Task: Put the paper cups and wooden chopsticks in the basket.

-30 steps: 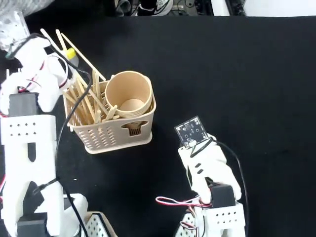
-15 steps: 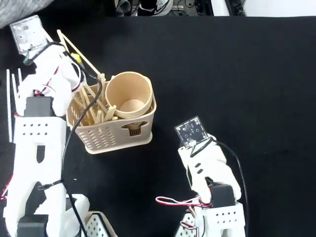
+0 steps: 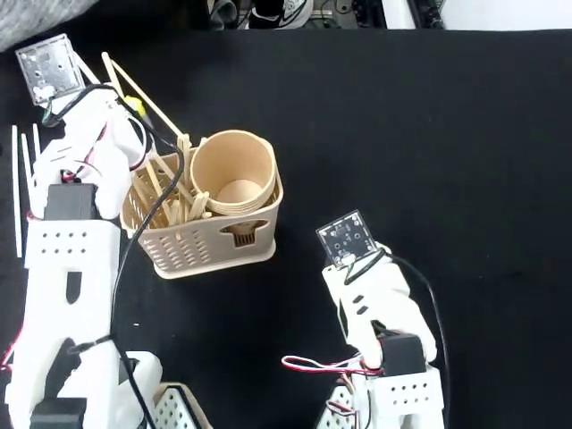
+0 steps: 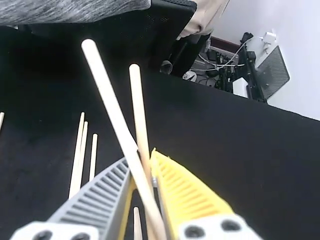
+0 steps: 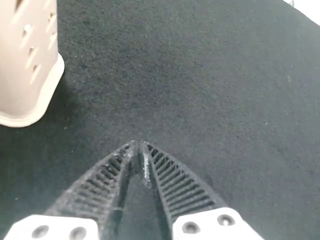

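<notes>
Black cloth surface (image 3: pixel 447 134); white wall (image 4: pixel 305 30) behind; cables (image 4: pixel 227 65) bunched at its foot; black mesh chair (image 4: pixel 165 20) near.

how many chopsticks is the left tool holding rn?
2. Both chopsticks sit clamped in the left tool, crossing: one long and slanted, one shorter, more upright. A third may hide lower down.

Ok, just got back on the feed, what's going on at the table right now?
The left arm has its jaws shut on two wooden chopsticks, held slanting at the far left corner of the basket. The basket already holds the paper cups and a bundle of chopsticks. A few more chopsticks lie on the black table to the left of that arm. The right arm sits to the right of the basket, jaws shut on nothing.
</notes>
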Robot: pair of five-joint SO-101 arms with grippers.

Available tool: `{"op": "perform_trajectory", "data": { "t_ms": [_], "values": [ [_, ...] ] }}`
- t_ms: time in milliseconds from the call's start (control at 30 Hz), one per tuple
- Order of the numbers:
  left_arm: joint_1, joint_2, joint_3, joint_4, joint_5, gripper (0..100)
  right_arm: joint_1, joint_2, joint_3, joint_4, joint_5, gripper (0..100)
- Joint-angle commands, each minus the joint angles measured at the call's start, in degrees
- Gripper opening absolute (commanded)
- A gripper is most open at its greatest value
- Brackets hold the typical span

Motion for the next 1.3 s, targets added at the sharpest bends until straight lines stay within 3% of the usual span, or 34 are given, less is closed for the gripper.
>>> {"op": "perform_trajectory", "data": {
  "t_ms": [0, 233, 967, 1267],
  "values": [
    [1.0, -5.8, -1.3, -0.1, -0.7, 3, 0.6, -4.6, -0.2, 0.1, 0.5, 1.2],
    [1.0, -16.3, -0.8, -0.1, -0.7, 3, 0.6, -4.6, -0.2, 0.1, 0.5, 1.2],
    [1.5, -17.4, -2.1, 0.9, -0.5, 3, 0.6, -4.6, -0.2, 0.1, 0.5, 1.2],
    [1.5, -28.5, 2.1, 1.9, -0.8, 7, 0.6, -4.6, -0.2, 0.1, 0.5, 1.2]
  ]
}}
